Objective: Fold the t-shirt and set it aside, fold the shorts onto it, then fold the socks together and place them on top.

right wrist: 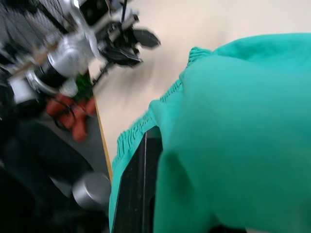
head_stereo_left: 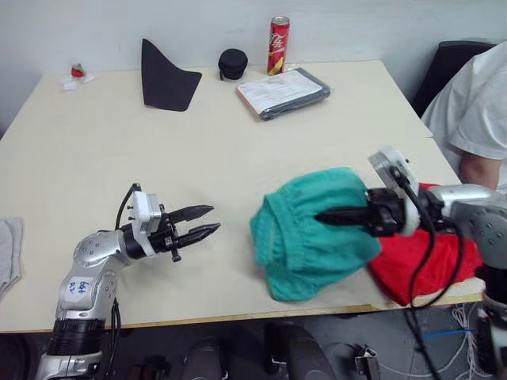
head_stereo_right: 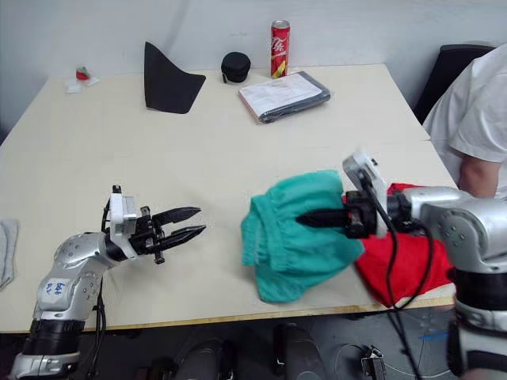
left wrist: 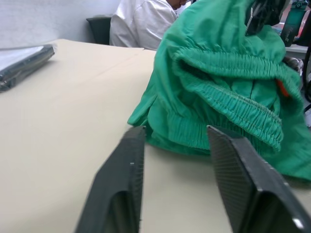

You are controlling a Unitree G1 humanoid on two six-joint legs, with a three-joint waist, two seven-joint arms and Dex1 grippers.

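The teal-green shorts are held up bunched by my right gripper near the table's front edge, their gathered waistband facing my left gripper. They partly overlap the red t-shirt, which sits folded at the front right corner. My right gripper reaches in from the right and is shut on the shorts' cloth, which drapes over one black finger. My left gripper hovers open just left of the shorts, apart from them and holding nothing. A light grey sock lies at the far left edge of the table.
At the back of the table are a black pointed fabric piece, a round black case, a red can and a plastic-wrapped booklet. A person in white sits at the right side.
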